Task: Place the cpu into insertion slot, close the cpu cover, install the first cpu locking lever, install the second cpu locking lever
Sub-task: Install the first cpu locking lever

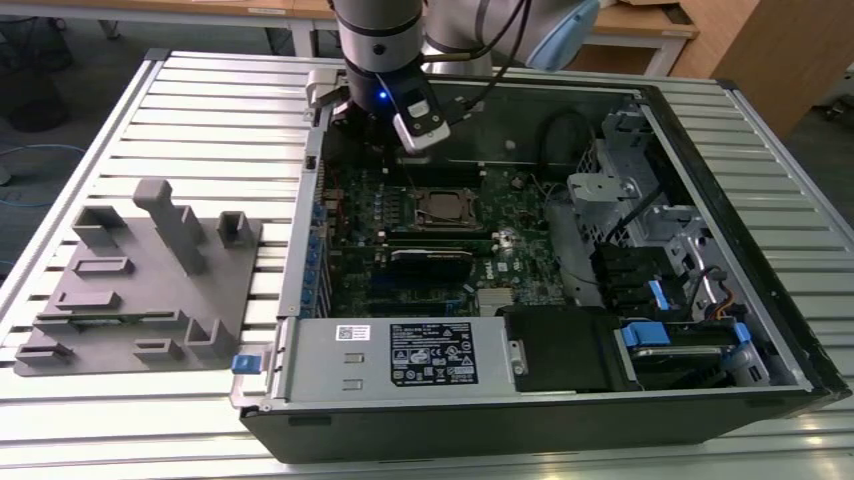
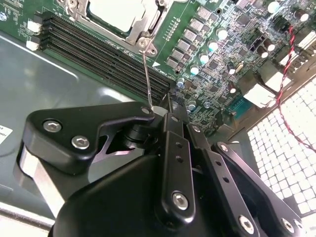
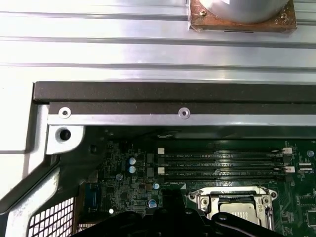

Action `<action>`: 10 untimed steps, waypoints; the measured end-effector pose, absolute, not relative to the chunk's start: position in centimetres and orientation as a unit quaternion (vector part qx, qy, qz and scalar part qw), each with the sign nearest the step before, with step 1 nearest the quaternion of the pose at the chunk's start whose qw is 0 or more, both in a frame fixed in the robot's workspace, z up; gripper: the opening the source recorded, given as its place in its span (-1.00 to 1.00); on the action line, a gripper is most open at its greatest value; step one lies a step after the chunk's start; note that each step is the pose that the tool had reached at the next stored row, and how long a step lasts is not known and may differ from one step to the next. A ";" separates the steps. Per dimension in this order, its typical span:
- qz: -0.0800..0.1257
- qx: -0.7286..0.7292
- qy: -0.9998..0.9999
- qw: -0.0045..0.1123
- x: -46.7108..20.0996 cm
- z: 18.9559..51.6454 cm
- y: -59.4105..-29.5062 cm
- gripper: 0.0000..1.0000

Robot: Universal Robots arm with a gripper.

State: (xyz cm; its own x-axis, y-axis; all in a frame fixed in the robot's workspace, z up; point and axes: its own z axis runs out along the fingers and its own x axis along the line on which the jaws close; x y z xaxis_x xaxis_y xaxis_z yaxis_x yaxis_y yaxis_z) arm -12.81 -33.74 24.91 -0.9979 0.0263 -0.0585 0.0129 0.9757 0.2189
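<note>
- The open computer case (image 1: 300, 250) leaves the motherboard (image 1: 514, 215) reachable from above.
- A thin wire lever (image 2: 147, 74) rises slantwise from a corner of the insertion slot (image 1: 445, 207) to the tip of the gripper (image 2: 165, 112), crossing the air over the flat memory slots (image 3: 222, 163).
- The case wall (image 3: 173, 91) stands just beyond those slots.
- A drive cage (image 1: 627, 190) and cables crowd the exterior view's right.
- A black card (image 1: 430, 258) and the power supply (image 1: 400, 355) block the near side.
- A grey fixture (image 1: 134, 270) stands on the table (image 1: 214, 120), outside the case.
</note>
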 end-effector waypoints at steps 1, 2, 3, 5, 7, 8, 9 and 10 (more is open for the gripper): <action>0.110 0.010 0.993 0.031 -12.8 24.9 -33.7 -0.79; 0.110 0.010 0.993 0.031 -12.8 24.9 -33.7 -0.79; 0.110 0.010 0.993 0.031 -12.8 24.9 -33.7 -0.79; 0.110 0.010 0.993 0.031 -12.8 24.9 -33.7 -0.79; 0.111 0.010 0.993 0.031 -12.7 24.9 -33.7 -0.79; 0.111 0.010 0.993 0.031 -12.7 24.9 -33.7 -0.79; 0.111 0.010 0.993 0.031 -12.6 24.9 -33.7 -0.79; 0.111 0.010 0.993 0.031 -12.5 24.9 -33.7 -0.79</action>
